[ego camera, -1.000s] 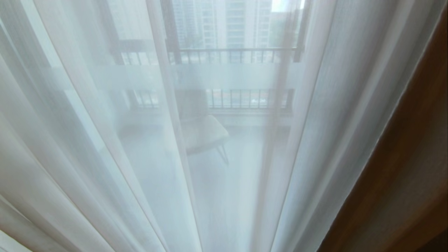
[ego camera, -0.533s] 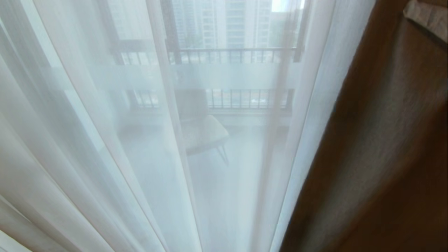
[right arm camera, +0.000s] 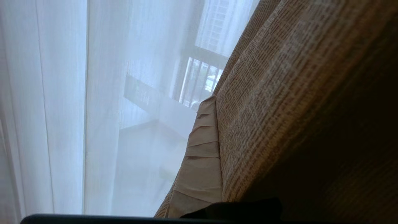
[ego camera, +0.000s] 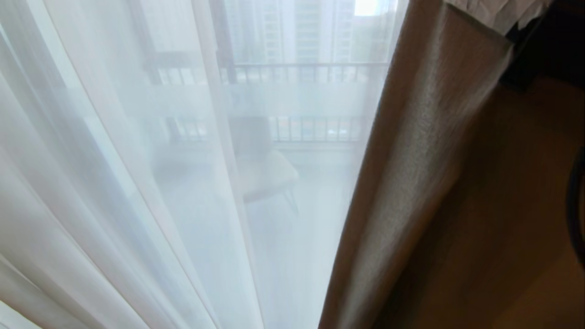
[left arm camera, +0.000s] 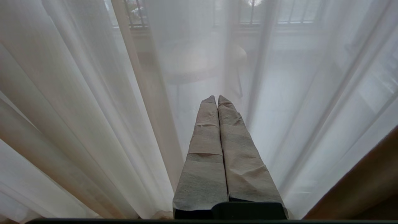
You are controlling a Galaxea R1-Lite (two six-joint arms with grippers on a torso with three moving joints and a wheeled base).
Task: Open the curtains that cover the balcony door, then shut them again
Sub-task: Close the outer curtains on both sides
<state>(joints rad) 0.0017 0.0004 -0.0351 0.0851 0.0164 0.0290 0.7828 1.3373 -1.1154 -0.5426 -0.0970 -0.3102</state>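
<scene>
White see-through sheers (ego camera: 137, 164) hang across the left and middle of the head view. Through them shows the balcony door (ego camera: 223, 55), with its dark frame and frosted white band. A thick beige-brown curtain panel (ego camera: 411, 173) covers the right side. My right gripper (ego camera: 498, 13) is at the top right of that view, shut on this panel's edge. In the right wrist view one taped finger (right arm camera: 202, 149) shows, and the woven fabric (right arm camera: 279, 77) lies against it and hides the other. My left gripper (left arm camera: 217, 98) is shut and empty, pointing at the sheers (left arm camera: 93, 93).
A pale chair (ego camera: 265, 176) stands on the balcony behind the sheers, with a barred railing (ego camera: 311, 73) and tall buildings beyond. My dark right arm (ego camera: 548, 45) fills the top right corner.
The thick curtain panel has swept leftwards over the right sheers, and my right gripper has come into the top right of the head view with it. The left gripper has not moved.
</scene>
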